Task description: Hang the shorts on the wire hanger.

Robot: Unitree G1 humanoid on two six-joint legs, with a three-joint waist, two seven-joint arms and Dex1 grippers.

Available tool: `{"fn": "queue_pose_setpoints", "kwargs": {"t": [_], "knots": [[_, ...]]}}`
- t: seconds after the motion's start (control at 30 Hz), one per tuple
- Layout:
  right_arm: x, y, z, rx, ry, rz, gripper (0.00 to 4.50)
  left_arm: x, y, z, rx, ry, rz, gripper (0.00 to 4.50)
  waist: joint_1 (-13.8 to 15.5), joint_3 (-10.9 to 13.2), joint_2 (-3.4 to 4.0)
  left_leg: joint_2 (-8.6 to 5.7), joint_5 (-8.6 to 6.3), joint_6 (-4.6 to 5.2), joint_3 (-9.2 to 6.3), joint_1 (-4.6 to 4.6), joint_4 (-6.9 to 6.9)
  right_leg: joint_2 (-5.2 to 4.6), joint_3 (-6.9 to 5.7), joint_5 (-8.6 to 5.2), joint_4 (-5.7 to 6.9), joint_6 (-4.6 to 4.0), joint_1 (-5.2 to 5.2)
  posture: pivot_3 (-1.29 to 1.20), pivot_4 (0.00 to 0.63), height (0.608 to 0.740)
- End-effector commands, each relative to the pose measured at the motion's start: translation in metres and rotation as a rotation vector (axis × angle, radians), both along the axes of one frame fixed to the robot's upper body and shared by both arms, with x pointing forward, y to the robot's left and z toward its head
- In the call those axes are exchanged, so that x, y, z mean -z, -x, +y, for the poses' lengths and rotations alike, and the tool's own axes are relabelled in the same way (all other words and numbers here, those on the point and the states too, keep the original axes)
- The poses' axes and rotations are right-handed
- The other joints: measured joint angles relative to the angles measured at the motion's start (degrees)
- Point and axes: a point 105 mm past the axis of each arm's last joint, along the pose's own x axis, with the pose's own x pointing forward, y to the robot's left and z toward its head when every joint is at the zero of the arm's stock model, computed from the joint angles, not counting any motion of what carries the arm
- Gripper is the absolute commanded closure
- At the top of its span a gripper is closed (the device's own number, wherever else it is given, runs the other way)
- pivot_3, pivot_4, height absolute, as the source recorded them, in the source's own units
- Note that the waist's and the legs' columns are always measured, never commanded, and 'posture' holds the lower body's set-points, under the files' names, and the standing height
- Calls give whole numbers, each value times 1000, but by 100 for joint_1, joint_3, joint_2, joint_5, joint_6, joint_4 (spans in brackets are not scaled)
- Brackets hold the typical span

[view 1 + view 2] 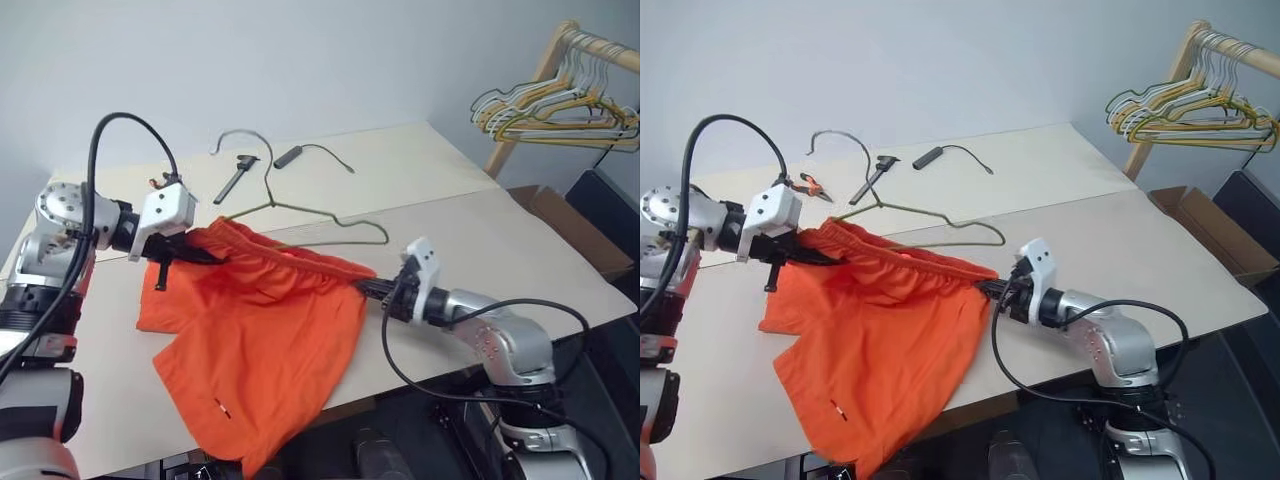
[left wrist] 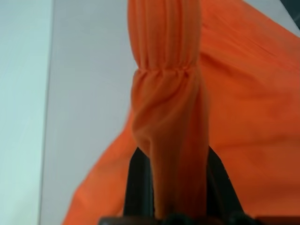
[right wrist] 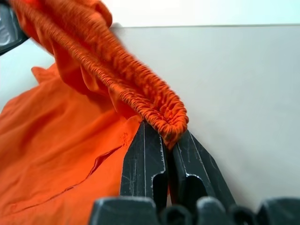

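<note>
The bright orange shorts (image 1: 260, 340) lie spread on the table (image 1: 480, 240), their gathered waistband lifted and stretched between my two grippers. My left gripper (image 1: 205, 255) is shut on the waistband's left end; in the left wrist view the bunched fabric (image 2: 168, 117) rises between its black fingers (image 2: 138, 187). My right gripper (image 1: 365, 287) is shut on the waistband's right end (image 3: 164, 115). The wire hanger (image 1: 300, 207) is tilted up off the table at the waistband, hook pointing away from me, with its near side partly hidden by the shorts.
Behind the hanger lie a black caliper-like tool (image 1: 235, 178), a black cable with a cylindrical end (image 1: 290, 156) and orange-handled pliers (image 1: 812, 185). A wooden rack with yellow and white hangers (image 1: 560, 105) stands at the far right, beside a cardboard box (image 1: 570, 225).
</note>
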Motion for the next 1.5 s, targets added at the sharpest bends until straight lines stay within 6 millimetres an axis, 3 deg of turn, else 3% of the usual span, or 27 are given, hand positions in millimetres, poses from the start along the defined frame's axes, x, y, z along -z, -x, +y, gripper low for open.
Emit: {"fn": "queue_pose_setpoints", "kwargs": {"t": [0.03,0.43,0.67,0.97,1.13,1.33,1.5], "knots": [[-22,-7,-27,19,20,-44,4462,-13,8,17,-4,-49,-57,4500,2,0,0,1,-1,2,0,1,0,1,-1,0,0,0,1,-125,72,740],[-38,0,-47,-109,134,-83,4462,-4,-12,20,-169,-40,-102,4500,149,0,-1,0,-6,10,0,-1,0,-3,-5,0,-10,1,7,-121,57,740],[-43,-2,-54,-102,156,-102,4462,10,9,28,-58,-136,-42,4500,104,0,-1,2,-4,6,1,-1,-1,-2,-2,0,-9,1,4,-129,53,740],[-58,-4,-58,-111,189,-155,4462,30,4,35,-58,-283,-60,4500,145,0,-1,0,-5,8,1,-3,0,-8,-4,1,-13,1,6,-144,58,740],[-75,12,-30,-236,216,-242,4462,43,-14,35,-95,-368,-127,4500,140,0,0,0,-5,9,1,-5,-1,-8,-4,1,-13,1,4,-151,61,740],[-72,31,6,-342,300,-285,4462,40,-41,0,-187,-233,-147,4500,154,0,-1,0,-9,15,1,-7,5,-8,-7,2,-13,5,7,-165,66,740],[-55,18,5,-238,442,-296,2938,35,-40,-15,-153,-155,-123,4500,101,0,-1,0,-6,11,1,-15,5,-8,-7,2,-11,5,-4,-173,67,740]]}}
